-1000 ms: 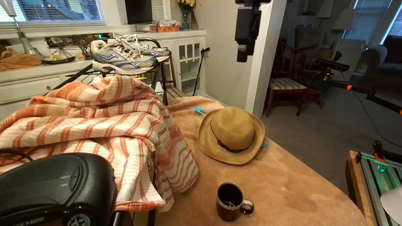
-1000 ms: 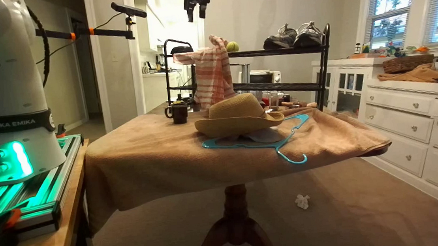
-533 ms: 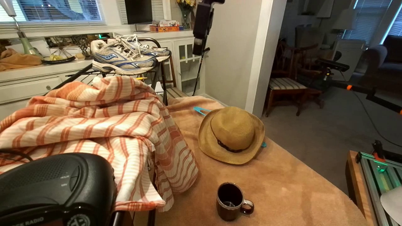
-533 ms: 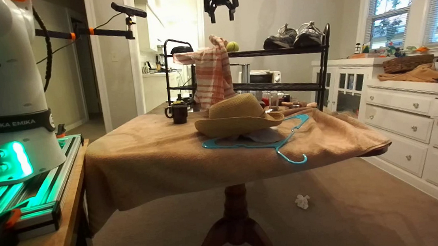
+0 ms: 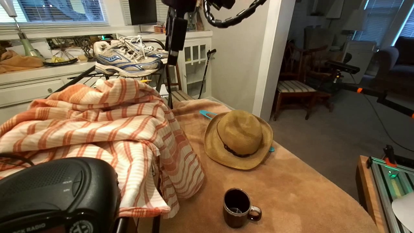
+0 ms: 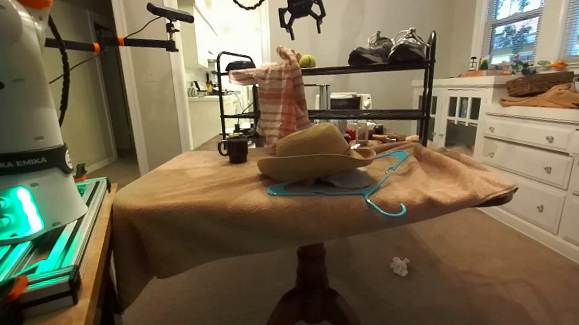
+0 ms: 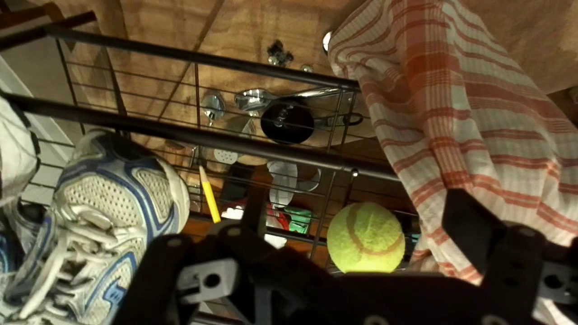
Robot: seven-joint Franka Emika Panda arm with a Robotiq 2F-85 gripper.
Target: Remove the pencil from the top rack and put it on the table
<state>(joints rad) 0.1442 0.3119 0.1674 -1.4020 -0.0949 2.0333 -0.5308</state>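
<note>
- Shows a running shoe (image 7: 108, 194), then, toward eight o'clock in the wrist view, the yellow pencil (image 7: 210, 198) on the top rack (image 7: 271, 149).
- Has just swung the gripper (image 6: 305, 33) in nearer, spread around nothing, perhaps above the tennis ball (image 7: 365, 237).
- Needs a nine-o'clock shift before any pinch.

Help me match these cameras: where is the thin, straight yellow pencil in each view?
In an exterior view: yellow pencil left of centre, peeking over the red-and-white striped cloth.
In an exterior view: not discernible; cloth upper centre.
Wrist view: pencil left of centre; cloth at right.
Shared landmark: that cloth.
</note>
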